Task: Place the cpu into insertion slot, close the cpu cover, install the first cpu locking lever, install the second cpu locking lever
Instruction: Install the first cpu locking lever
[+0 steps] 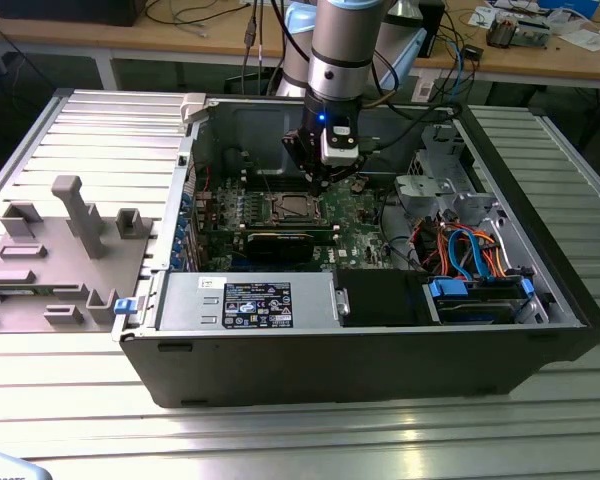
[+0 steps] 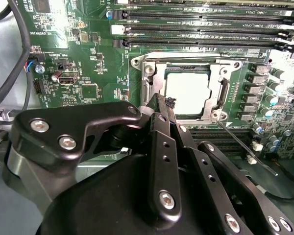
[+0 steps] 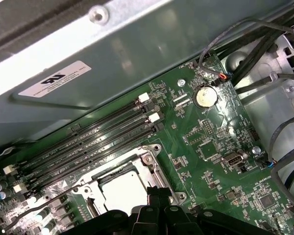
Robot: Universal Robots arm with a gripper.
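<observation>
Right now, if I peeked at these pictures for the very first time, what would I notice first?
Probably the big robot arm reaching down into the open computer case, with its black tool right at the edge of the cpu cover. Inside that metal frame the shiny silver cpu sits in the insertion slot on the green board.

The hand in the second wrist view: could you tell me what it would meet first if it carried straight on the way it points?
Most likely the cpu cover, at the frame edge nearest the hand, which points at the socket with the cpu seated inside. Depth is hard to judge.
</observation>
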